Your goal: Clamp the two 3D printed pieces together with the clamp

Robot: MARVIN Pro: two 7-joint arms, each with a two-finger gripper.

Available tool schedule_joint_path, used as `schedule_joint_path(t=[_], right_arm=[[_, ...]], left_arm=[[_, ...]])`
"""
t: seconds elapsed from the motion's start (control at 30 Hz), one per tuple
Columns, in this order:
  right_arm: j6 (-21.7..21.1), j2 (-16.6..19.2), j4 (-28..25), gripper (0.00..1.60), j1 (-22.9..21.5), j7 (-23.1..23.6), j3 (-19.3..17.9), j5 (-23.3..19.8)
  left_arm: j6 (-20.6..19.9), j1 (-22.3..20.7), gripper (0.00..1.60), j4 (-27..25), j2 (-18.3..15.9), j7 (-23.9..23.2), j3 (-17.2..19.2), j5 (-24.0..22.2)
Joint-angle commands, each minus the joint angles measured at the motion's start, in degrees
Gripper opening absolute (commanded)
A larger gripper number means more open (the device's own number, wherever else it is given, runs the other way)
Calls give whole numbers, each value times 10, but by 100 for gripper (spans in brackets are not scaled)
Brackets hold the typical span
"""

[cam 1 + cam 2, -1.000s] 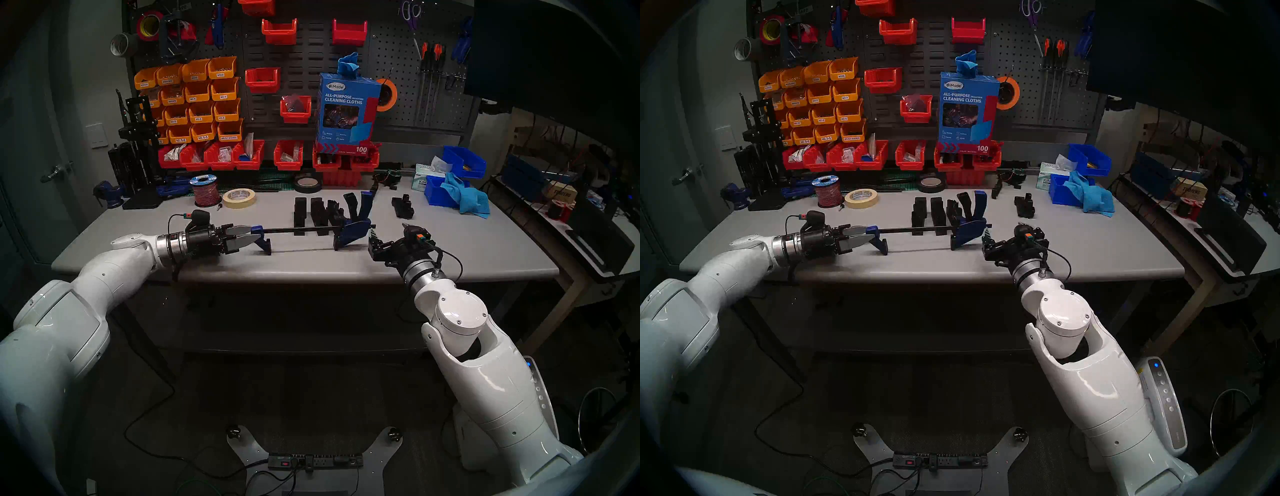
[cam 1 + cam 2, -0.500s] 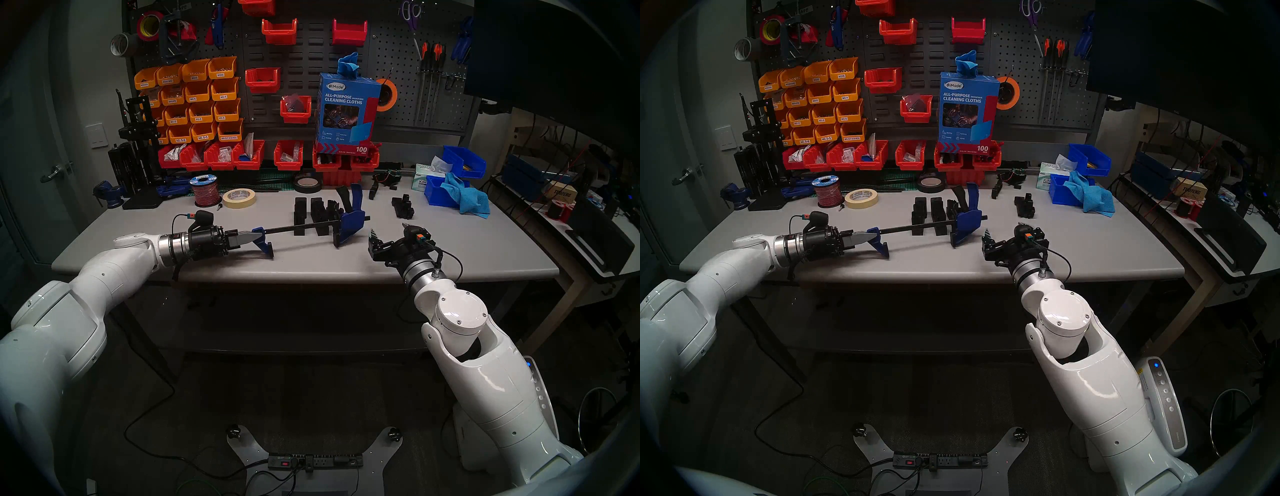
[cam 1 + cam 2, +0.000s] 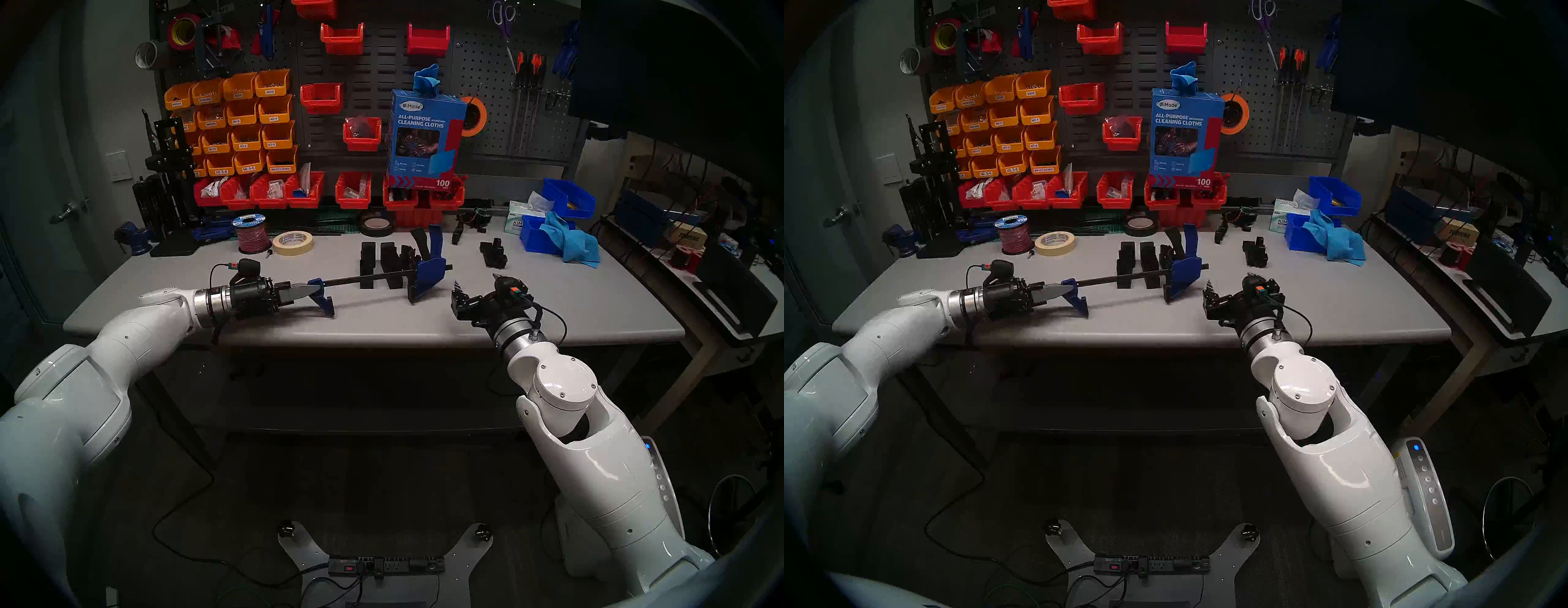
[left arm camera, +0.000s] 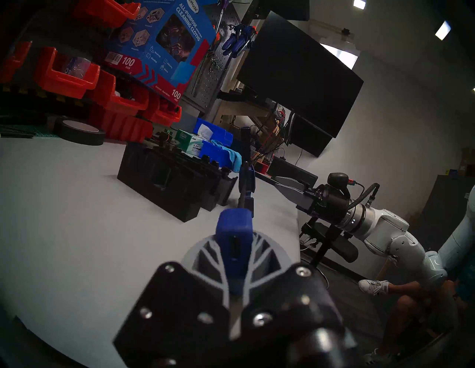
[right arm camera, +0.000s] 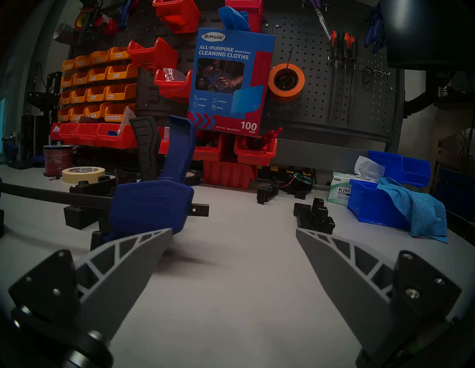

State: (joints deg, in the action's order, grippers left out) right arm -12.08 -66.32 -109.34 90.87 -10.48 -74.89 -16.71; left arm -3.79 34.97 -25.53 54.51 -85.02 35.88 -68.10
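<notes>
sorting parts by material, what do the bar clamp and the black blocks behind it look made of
Bar clamp: jaws and handle body look like matte blue moulded plastic, the trigger black with ribs, perhaps rubbery; its thin bar is dark and flat, probably metal, though the look leaves that open. Black blocks: matte black plastic with blocky stepped edges, likely 3D printed.

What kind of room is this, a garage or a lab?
Most likely a workshop or lab: a pegboard hung with screwdrivers, stacked parts bins and a workbench strewn with tape and tools.
</notes>
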Motion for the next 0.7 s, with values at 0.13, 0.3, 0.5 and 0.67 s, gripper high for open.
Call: schedule_joint_path(t=[0.13, 0.3, 0.5, 0.67], right_arm=[[1, 0, -7, 160, -2, 0, 0, 0], [1, 0, -7, 160, -2, 0, 0, 0], [1, 0, -7, 160, -2, 0, 0, 0], [1, 0, -7, 160, -2, 0, 0, 0]], left_arm=[[-6, -15, 0, -1, 0, 0, -4, -14], [-6, -15, 0, -1, 0, 0, -6, -16], [-6, -16, 0, -2, -1, 0, -8, -18], [-6, -16, 0, -2, -1, 0, -10, -19]])
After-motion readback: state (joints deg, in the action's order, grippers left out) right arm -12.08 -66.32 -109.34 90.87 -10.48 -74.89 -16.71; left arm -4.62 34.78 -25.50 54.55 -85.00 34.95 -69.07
